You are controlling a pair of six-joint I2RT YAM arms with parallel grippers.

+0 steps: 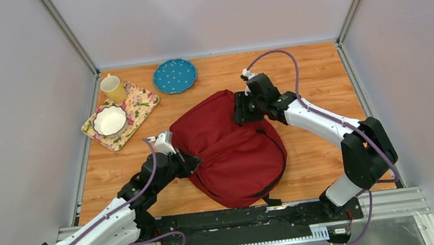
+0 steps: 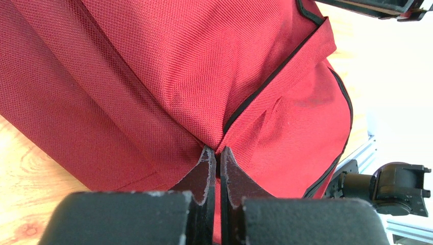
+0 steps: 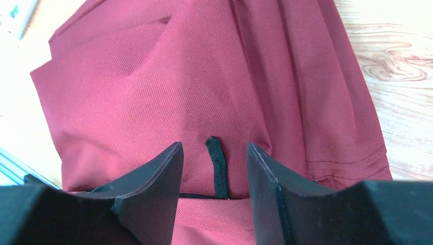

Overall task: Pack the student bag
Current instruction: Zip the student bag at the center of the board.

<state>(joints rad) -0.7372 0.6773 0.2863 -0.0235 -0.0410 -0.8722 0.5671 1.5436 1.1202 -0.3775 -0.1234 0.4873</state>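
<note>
So the bag (image 1: 231, 152) is lying flat in the middle of the bench (image 1: 313, 78), red front panel up, with an arm on either side of it. The left fingers (image 2: 208, 171) are pressed together on a fold of red fabric at the bag's left edge, right where a black-piped seam runs down to them. It's a proper pinch, with the cloth bunching up into the tips.

The right fingers (image 3: 162, 176) are over the middle of the bag's back part and they're spread apart. A short black strap tab (image 3: 218, 168) sits in the gap between them, not gripped. Can't tell if the tips actually touch the fabric or just hang over it.

At the far left of the bench there's a floral tray (image 1: 141, 102) with a white bowl (image 1: 109, 120) on it and a yellow mug (image 1: 112, 87) at its far corner. A blue dotted plate (image 1: 175, 75) sits just beside the tray, well apart from the bag.
</note>
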